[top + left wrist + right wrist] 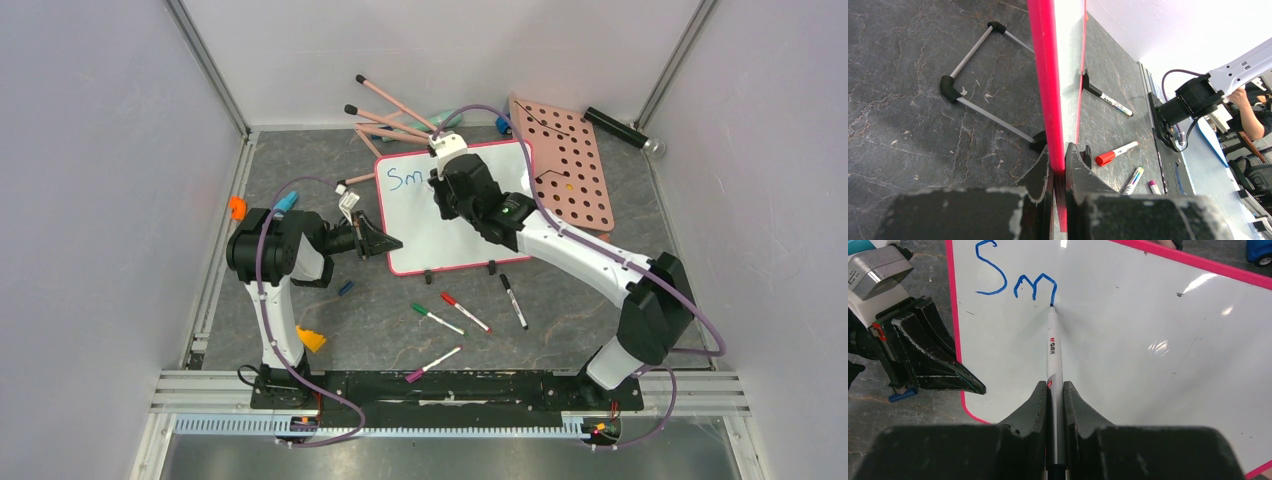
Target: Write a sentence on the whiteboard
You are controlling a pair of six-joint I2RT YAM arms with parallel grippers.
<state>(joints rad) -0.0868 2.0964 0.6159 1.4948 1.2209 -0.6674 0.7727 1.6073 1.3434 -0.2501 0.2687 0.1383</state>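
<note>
Right gripper [1055, 390] is clamped on the marker [1053, 347], tip on the mid-table whiteboard [1158, 330] at the sentence [1020, 282] start "Sm", while left gripper [1058, 162] pinches its left rim, smart since that light, slick board probably slides.

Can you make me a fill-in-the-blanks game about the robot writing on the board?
1. The left gripper clamps the rim of the whiteboard, and the right gripper holds a ____.
2. The writing is in ____ ink.
3. It reads ____.
4. The pegboard is full of round ____.

Missing words: marker; blue; Sm; holes.
</note>
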